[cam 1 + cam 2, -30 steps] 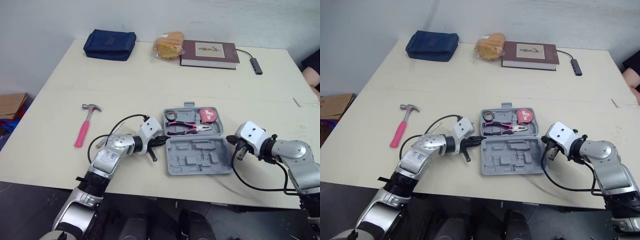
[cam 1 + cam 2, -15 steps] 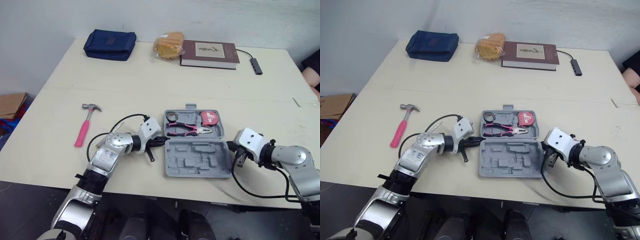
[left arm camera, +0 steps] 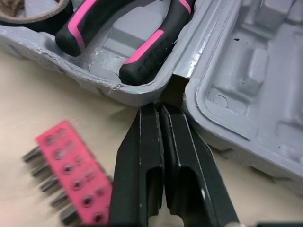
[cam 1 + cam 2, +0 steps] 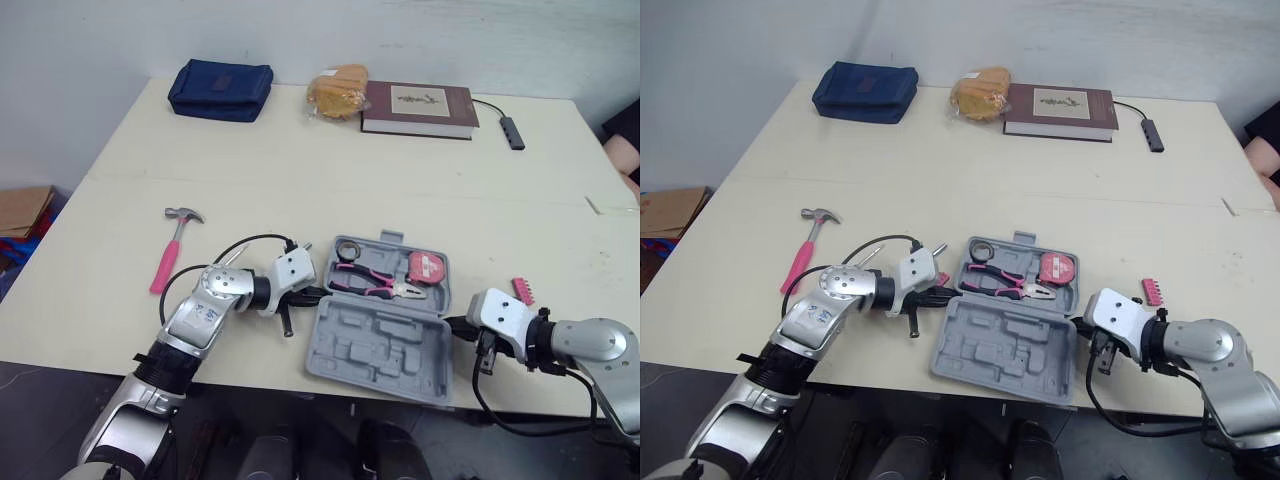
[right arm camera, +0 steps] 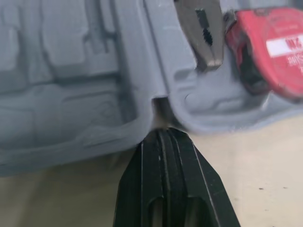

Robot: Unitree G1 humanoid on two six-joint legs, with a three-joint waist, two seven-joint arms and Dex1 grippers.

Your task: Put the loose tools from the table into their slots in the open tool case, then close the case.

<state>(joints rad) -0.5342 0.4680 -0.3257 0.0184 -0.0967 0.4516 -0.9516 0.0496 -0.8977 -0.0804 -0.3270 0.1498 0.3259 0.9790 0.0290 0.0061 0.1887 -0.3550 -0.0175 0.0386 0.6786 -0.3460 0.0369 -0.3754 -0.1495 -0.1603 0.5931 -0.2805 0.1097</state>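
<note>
Partly done: pliers [image 4: 375, 283], tape measure [image 4: 428, 268] sit in tool case [image 4: 375, 335] (open, skewed near bench [image 4: 300, 170] front edge). Hammer [image 4: 172, 250], pink bit holder [image 4: 520, 291] lie loose on bench. Left hand [image 3: 161, 109], right hand [image 5: 161, 135] clenched empty, tips at case hinge ends.

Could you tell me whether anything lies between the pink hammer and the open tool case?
Yes: the left gripper and its forearm lie across the table between the hammer and the case, the gripper shut at the case's hinge notch.

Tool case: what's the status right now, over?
Both shut: left gripper and right gripper tips at tool case hinge ends. Case open. Hammer and pink bit holder loose outside it.
</note>
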